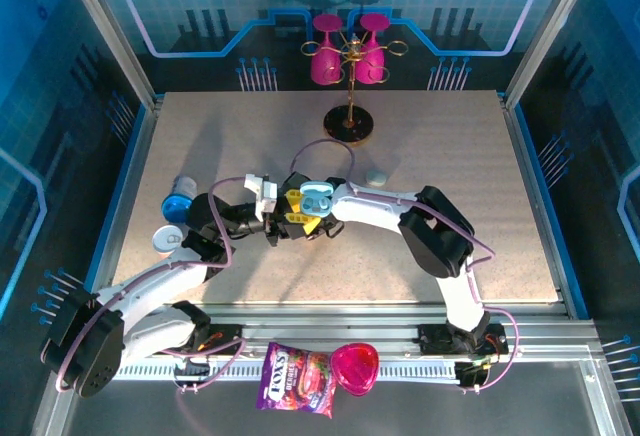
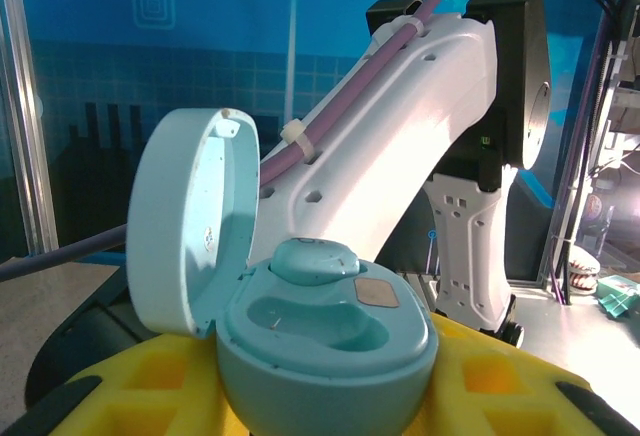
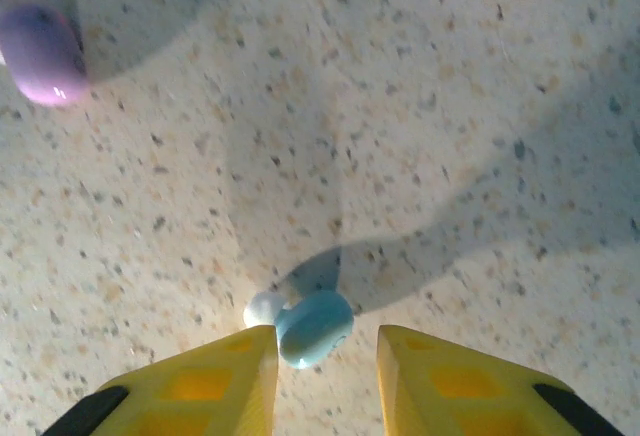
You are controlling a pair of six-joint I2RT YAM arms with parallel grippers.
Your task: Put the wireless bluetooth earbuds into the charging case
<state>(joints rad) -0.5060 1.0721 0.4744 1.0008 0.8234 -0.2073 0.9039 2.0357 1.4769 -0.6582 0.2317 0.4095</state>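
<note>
My left gripper (image 2: pixel 325 401) is shut on the pale blue charging case (image 2: pixel 325 341), its yellow fingers (image 2: pixel 130 386) pressed to both sides. The lid (image 2: pixel 185 221) stands open at the left. One pale blue earbud (image 2: pixel 314 260) sits in the far slot, and the near slot (image 2: pixel 305 321) is empty. From above, the case (image 1: pixel 318 196) is at mid-table in the left gripper (image 1: pixel 298 208). My right gripper (image 3: pixel 327 356) hangs open just above the table. A pale blue earbud (image 3: pixel 313 328) with a white tip lies between its fingers, close to the left finger (image 3: pixel 215 381).
A lilac rounded object (image 3: pixel 40 56) lies to the far left of the right gripper. A whitish pebble shape (image 1: pixel 376 176) sits right of the case. A blue round cap (image 1: pixel 178 203) and a white lid (image 1: pixel 168 239) lie at the left. A glass stand (image 1: pixel 349 124) is at the back.
</note>
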